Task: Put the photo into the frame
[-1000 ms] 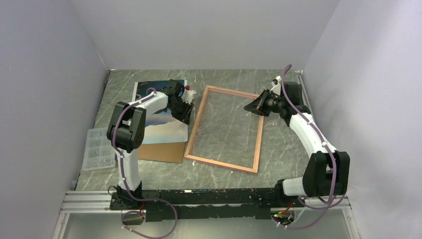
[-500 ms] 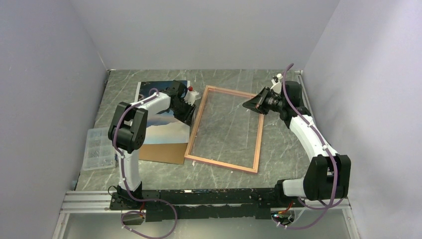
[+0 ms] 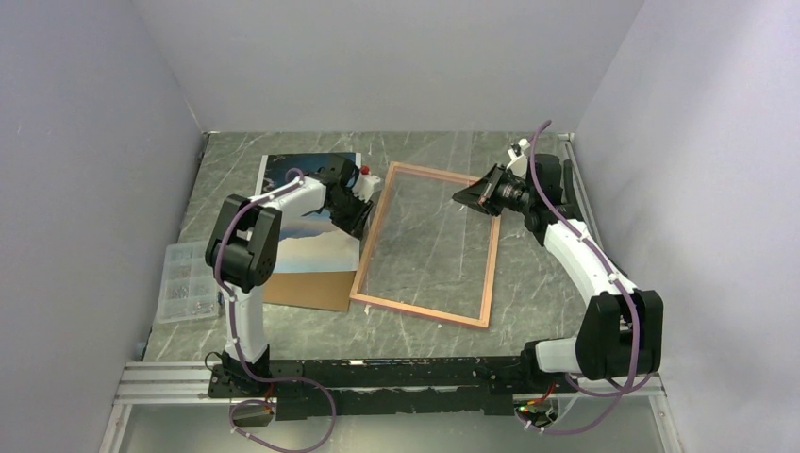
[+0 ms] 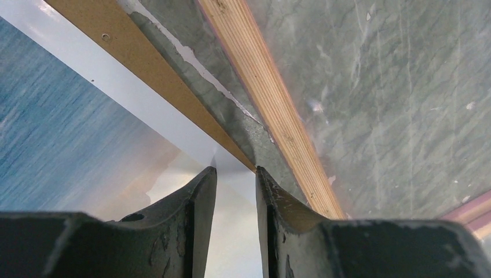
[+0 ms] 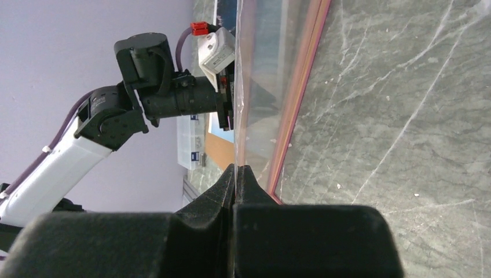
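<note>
Top view: the left gripper (image 3: 357, 219) stands at the right edge of the photo (image 3: 302, 247). The frame (image 3: 420, 312) lies just right of it, under the right gripper (image 3: 460, 197).
Left wrist: fingers (image 4: 200, 197) are a little apart above the white margin of the photo.
Right wrist: fingers (image 5: 220, 185) are pressed together on the thin edge of the clear pane (image 5: 260, 87).

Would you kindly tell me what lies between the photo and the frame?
The left wrist view shows the edge of the brown board, then a bare strip of table, between the photo and the frame.
</note>
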Available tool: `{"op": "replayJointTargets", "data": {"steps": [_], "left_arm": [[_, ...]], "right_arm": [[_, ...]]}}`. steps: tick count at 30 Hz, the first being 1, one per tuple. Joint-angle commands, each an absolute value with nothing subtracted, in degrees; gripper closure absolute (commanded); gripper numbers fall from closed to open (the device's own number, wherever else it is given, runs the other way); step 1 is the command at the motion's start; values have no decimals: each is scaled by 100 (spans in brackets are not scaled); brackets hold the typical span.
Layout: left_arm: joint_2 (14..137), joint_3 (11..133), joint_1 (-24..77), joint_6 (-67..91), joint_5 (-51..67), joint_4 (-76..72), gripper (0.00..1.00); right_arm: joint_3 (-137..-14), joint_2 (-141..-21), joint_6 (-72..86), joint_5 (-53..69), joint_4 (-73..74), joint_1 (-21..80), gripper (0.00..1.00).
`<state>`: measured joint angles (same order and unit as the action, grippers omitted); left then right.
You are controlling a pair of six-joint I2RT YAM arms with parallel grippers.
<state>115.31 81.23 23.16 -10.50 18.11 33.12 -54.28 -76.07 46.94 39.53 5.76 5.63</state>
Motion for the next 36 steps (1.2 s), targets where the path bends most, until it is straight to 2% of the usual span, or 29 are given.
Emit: {"op": "replayJointTargets", "data": {"steps": [1, 4, 8, 13, 16, 22, 30, 36], "left_arm": [[11557, 7794, 2399, -1327, 1403, 3568, 63], [11414, 7767, 2383, -1352, 1376, 3610, 62], [11181, 8004, 2333, -1344, 1362, 3786, 56], [10874, 8213, 2283, -1364, 1316, 3868, 34], [10898, 8293, 2285, -1361, 1364, 3876, 28], [11122, 8354, 2318, -1271, 1507, 3778, 29], [11303, 8383, 2416, -1266, 1616, 3736, 41], [11437, 8214, 2443, -1253, 1631, 3627, 45]], "right_arm": [[-5412, -7592, 4687, 4037, 150, 594, 100], [-5373, -7641, 4658, 4019, 183, 589, 100], [-5280, -7731, 4663, 4014, 140, 589, 100], [-5307, -7786, 4461, 3958, 328, 590, 100], [-5323, -7796, 4387, 3942, 399, 589, 100], [-5300, -7815, 4373, 3946, 430, 589, 100], [-5144, -7813, 4384, 3933, 329, 589, 100], [-4979, -7838, 4246, 3808, 395, 587, 100]]}}
